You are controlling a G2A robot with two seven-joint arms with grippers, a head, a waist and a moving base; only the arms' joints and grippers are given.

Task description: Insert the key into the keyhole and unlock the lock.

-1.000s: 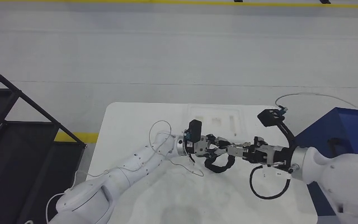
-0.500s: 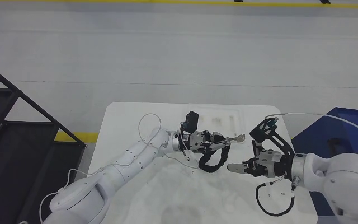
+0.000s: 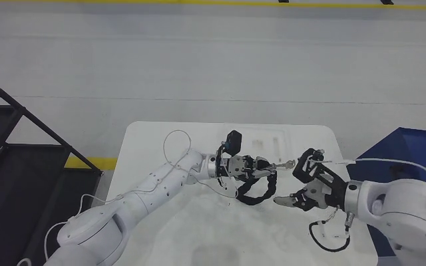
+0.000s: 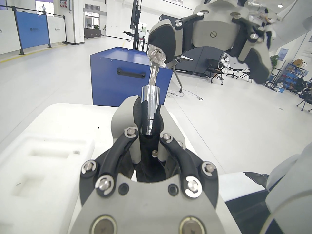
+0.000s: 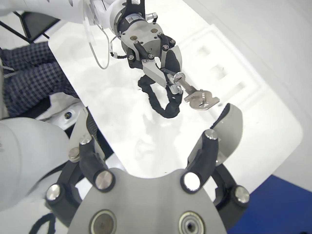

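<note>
Nearest the robot, the right gripper [image 3: 285, 199] hangs over the white tabletop [image 3: 146, 153] with its fingers spread wide and nothing between them. Its own wrist view shows one grey finger [image 5: 230, 120] just short of the key's head, with a gap between the two.

Just beyond it, a loop of black cable [image 3: 258, 193] droops from the lock [image 5: 179, 77]. Whether the loop touches the tabletop cannot be told. The lock's chrome cylinder is clamped between the dark pads of the left gripper [image 3: 255, 166], whose fingers are closed tight on it. The cylinder is held up off the tabletop with its keyhole end turned toward the right gripper.

The key [image 3: 285, 163] sits with its blade in the keyhole and its flat silver head sticking out free, in line with the cylinder. In the left wrist view, one black pad [image 4: 162, 37] of the right gripper shows right behind the key's head and the other pad is well off to the side. Contact cannot be judged from there.

Farther back on the tabletop, close to the far edge, lies a white foam tray [image 3: 266, 141] with several rectangular recesses. Off the tabletop to the robot's right stands a blue cabinet [image 3: 399, 149]. Past the far edge stretches pale grey floor [image 3: 213, 60] with a yellow line [image 3: 200, 2] at its far side.
</note>
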